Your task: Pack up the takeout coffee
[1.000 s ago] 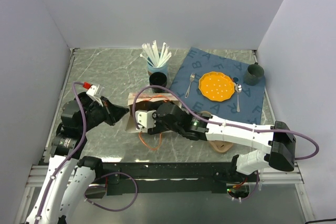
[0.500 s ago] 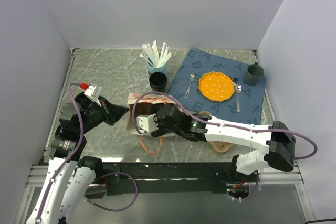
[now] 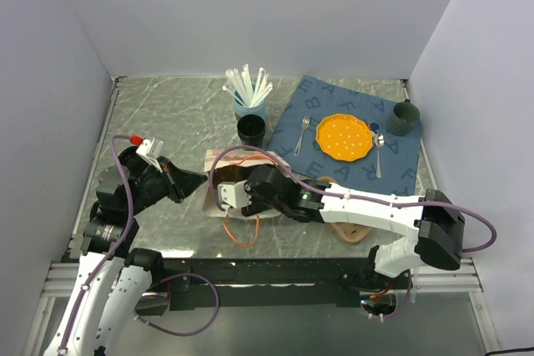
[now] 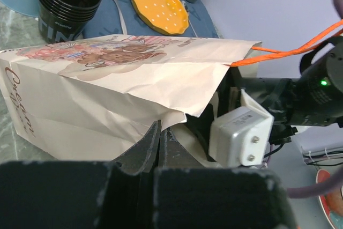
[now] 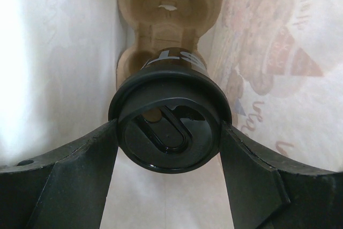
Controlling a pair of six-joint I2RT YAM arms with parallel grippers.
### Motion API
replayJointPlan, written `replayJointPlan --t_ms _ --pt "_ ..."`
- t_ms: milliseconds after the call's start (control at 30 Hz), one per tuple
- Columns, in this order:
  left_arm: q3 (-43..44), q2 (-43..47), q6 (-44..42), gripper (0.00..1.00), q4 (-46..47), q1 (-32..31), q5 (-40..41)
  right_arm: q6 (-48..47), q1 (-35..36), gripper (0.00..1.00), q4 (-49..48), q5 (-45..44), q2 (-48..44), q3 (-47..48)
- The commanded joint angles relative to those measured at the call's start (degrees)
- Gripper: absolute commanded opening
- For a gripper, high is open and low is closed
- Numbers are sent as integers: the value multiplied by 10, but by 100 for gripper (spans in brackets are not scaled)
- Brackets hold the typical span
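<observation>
The takeout coffee (image 5: 169, 127), a black cup with a black lid, is inside the paper bag (image 3: 242, 162), lid toward the right wrist camera. My right gripper (image 5: 169, 132) is shut on it, one finger pressing each side of the lid. A brown pulp carrier (image 5: 171, 14) lies deeper in the bag behind the cup. In the top view the right gripper (image 3: 238, 193) reaches into the bag's mouth and the cup is hidden. My left gripper (image 4: 159, 132) is shut on the left edge of the bag (image 4: 107, 95) and holds the mouth open; it also shows in the top view (image 3: 197, 181).
A lidless black cup (image 3: 251, 129) and a light-blue straw cup (image 3: 249, 104) stand just behind the bag. A blue placemat (image 3: 334, 106) carries an orange plate (image 3: 344, 137), fork (image 3: 302, 134) and spoon (image 3: 378, 152). A grey-green mug (image 3: 403, 117) stands far right. A tan moulded piece (image 3: 349, 229) lies under my right arm.
My right wrist has shifted slightly down at the bag's mouth. The bag's orange handle has slid nearer with it. The left gripper keeps its hold.
</observation>
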State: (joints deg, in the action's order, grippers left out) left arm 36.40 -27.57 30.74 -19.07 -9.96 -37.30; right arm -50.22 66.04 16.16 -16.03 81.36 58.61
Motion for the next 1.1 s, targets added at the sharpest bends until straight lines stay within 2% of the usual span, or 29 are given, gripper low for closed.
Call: replayJointPlan --t_ms 0,1067 --pt "3 9 6 1 25 -1 -22 -4 -6 46 -7 -1 17 10" --pt "26 -3 -1 1 2 -1 -30 42 -36 45 -96 -64 72 5"
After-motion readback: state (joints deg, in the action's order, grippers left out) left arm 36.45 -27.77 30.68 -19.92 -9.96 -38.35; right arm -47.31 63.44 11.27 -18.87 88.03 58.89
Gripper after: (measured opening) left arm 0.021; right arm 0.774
